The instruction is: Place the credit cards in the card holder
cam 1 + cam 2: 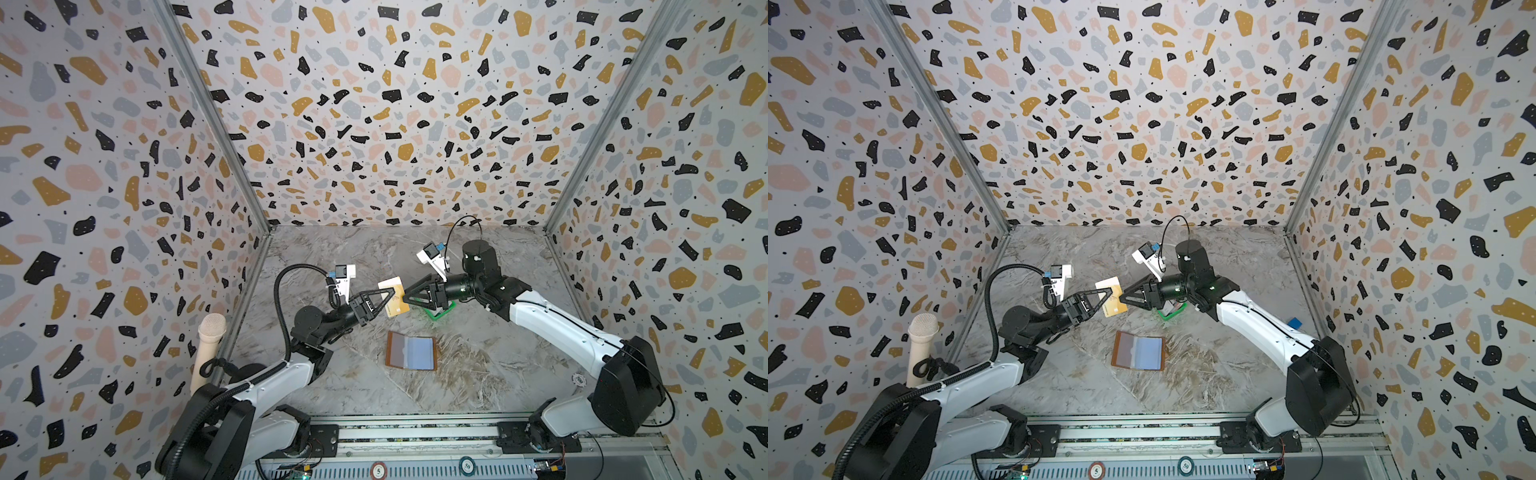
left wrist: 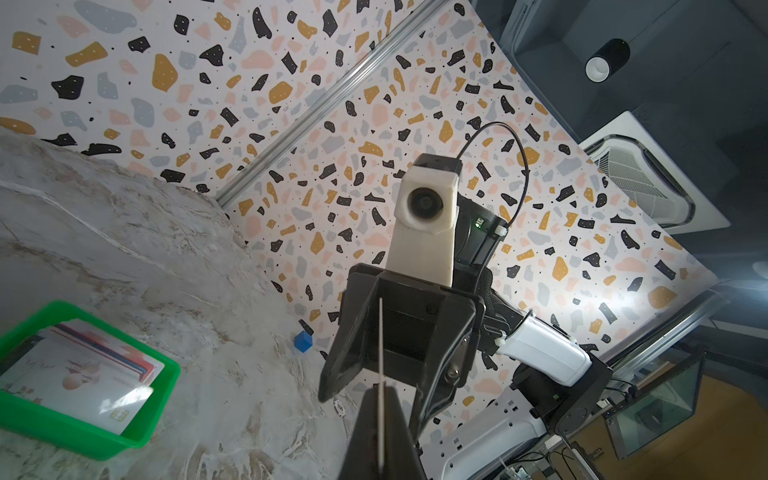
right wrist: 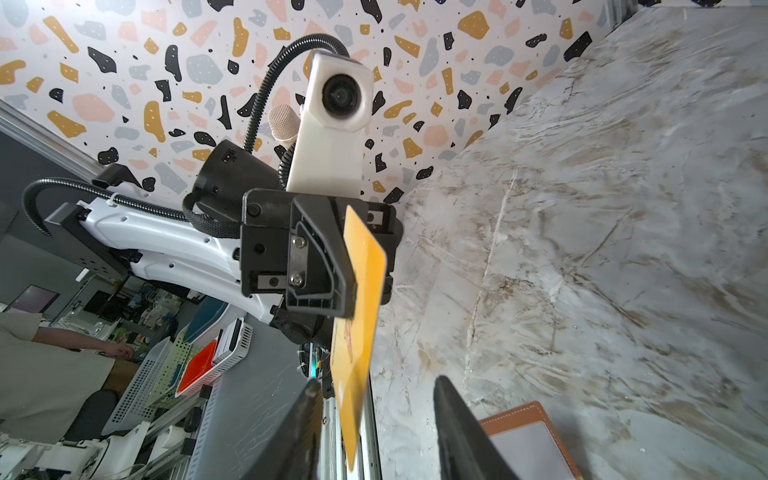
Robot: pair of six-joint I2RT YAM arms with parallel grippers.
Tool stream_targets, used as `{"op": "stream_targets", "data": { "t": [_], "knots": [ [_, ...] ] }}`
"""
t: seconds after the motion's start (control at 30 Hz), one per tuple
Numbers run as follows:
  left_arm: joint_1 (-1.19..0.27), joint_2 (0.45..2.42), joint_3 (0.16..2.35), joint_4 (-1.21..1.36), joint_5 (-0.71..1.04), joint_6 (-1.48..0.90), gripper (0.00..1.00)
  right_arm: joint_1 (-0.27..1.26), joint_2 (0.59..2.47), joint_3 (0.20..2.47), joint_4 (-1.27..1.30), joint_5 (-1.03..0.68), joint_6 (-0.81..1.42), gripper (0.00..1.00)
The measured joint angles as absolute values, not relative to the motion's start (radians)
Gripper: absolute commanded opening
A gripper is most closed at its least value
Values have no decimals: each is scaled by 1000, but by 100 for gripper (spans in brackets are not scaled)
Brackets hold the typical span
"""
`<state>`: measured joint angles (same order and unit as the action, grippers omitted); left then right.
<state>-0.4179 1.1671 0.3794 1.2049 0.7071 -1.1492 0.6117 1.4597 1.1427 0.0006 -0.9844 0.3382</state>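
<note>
My left gripper (image 1: 392,294) (image 2: 381,419) is shut on one yellow credit card (image 1: 395,300) (image 3: 362,270), held upright in the air above the table. My right gripper (image 1: 406,299) (image 3: 377,380) faces it, open, with a jaw on each side of the card's free edge and a gap on both sides. More credit cards (image 2: 83,370) lie stacked in a green tray (image 2: 62,432) (image 1: 441,312), which sits under the right gripper. The card holder (image 1: 412,351) (image 1: 1139,353) (image 3: 528,436) lies open and flat on the table, nearer the front, with its bluish sleeves facing up.
A small blue cube (image 1: 1295,323) (image 2: 303,341) sits by the right wall. A white chip (image 1: 579,379) lies beside the right arm's base. A beige microphone (image 1: 208,353) stands at the left wall. Patterned walls enclose three sides of the marble table (image 1: 478,374).
</note>
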Motion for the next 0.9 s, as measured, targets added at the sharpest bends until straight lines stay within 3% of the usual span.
{"op": "stream_targets", "data": {
  "t": [0.13, 0.77, 0.9],
  "knots": [
    [-426, 1167, 377, 1206, 714, -1148, 0, 625, 1485, 1153, -2, -987, 330, 34],
    [-439, 1171, 371, 1170, 725, -1116, 0, 628, 1488, 1155, -7, -1011, 346, 20],
    [-440, 1171, 371, 1151, 725, -1106, 0, 628, 1488, 1155, -7, -1018, 353, 8]
  ]
}}
